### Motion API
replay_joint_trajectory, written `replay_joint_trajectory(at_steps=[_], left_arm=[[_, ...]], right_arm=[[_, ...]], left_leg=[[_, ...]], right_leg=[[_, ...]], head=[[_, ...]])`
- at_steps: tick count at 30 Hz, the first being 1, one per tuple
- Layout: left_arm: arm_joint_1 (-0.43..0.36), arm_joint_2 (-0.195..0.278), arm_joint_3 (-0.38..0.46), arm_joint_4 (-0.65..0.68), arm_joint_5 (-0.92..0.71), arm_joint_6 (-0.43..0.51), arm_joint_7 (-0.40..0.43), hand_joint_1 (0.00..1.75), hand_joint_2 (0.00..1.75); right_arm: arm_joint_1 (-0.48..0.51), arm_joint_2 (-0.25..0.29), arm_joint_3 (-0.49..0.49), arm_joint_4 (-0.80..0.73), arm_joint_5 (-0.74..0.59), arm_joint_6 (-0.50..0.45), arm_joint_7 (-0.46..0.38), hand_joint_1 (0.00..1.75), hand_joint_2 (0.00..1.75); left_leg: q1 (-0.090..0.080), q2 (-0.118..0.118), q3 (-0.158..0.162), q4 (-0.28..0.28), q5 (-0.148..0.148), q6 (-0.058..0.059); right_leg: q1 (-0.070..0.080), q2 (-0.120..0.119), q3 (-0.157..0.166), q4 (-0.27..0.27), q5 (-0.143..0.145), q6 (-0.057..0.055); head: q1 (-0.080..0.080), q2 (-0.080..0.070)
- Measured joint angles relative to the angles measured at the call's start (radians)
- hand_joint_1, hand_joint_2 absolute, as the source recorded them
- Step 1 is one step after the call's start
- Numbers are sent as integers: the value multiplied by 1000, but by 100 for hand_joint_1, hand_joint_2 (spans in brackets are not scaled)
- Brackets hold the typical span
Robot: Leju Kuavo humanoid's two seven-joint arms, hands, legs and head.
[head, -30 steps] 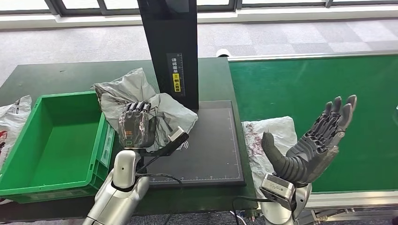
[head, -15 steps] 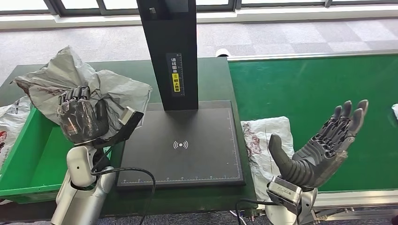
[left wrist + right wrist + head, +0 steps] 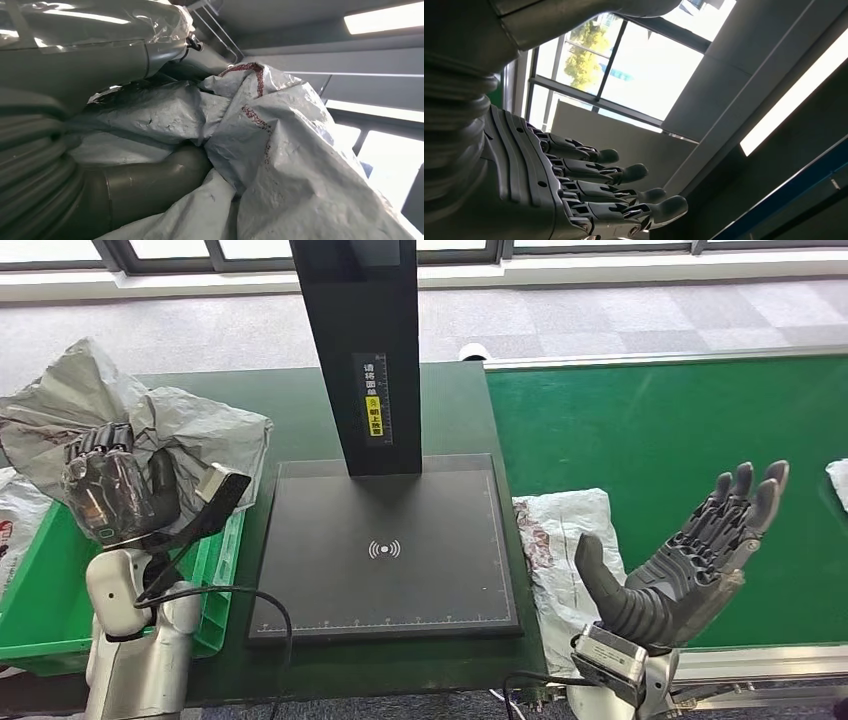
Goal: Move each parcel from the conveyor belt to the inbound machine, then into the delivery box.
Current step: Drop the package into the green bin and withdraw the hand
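While its fingers are curling around the crumpled grey plastic parcel bag [image 3: 150, 425], the left hand [image 3: 110, 495] is holding it at the left of the head view, above the green plastic delivery box [image 3: 215, 585]. Red print on the bag is showing in the left wrist view [image 3: 255, 115]. At lower right, the right hand [image 3: 675, 565] is hovering palm-up with fingers spread, holding nothing, beside a flat white parcel [image 3: 555, 540] lying at the green conveyor belt's [image 3: 660, 430] edge, next to the black inbound machine [image 3: 385, 550].

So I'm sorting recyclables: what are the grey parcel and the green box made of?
The grey parcel held by the left robot hand looks like thin, crinkly plastic film with a slight sheen. The green box looks like rigid moulded plastic, with ribbed walls.
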Motion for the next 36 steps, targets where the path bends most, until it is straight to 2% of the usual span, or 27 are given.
replay_joint_trajectory(at_steps=[3,6,11,12,15,16,20,28,36], left_arm=[[-10,-34,151,14,10,0,-97,175,175],[-26,-55,273,33,15,0,-135,175,175],[-44,-80,407,53,18,0,-175,175,175],[-46,-84,424,54,21,0,-183,170,175],[-53,-99,467,54,32,0,-214,39,175],[-55,-104,478,53,34,0,-225,0,175],[-64,-122,512,43,43,0,-266,0,175],[-74,-143,540,30,53,0,-296,0,175],[-88,-171,583,1,112,0,-394,0,175]], right_arm=[[4,0,0,-6,-3,0,0,0,175],[4,0,0,-10,-3,0,0,0,175],[4,0,0,-10,-3,0,0,0,175],[4,0,0,-10,-3,0,0,0,175],[4,0,0,-10,-3,0,0,0,175],[4,0,0,-10,-2,0,0,0,175],[4,0,-1,-10,-3,0,0,0,175],[4,0,-1,-10,-3,0,0,0,175],[4,0,-8,-9,-3,0,0,0,175]], left_leg=[[0,1,0,0,0,0],[0,1,0,0,0,0],[0,1,0,0,0,0],[0,0,-1,0,0,0],[0,0,-1,0,0,0],[0,0,-1,0,0,0],[0,0,-1,0,0,0],[0,0,-1,0,0,0],[0,0,-1,0,0,0]], right_leg=[[0,1,-1,0,0,0],[1,1,-1,0,0,0],[1,1,0,0,0,0],[1,1,0,0,0,0],[0,0,0,0,0,0],[0,0,-1,0,0,0],[0,0,-1,0,0,0],[0,0,-1,0,0,0],[0,0,-1,0,0,0]], head=[[0,0],[0,0],[0,0],[0,0],[0,0],[0,0],[0,0],[0,0],[0,0]])
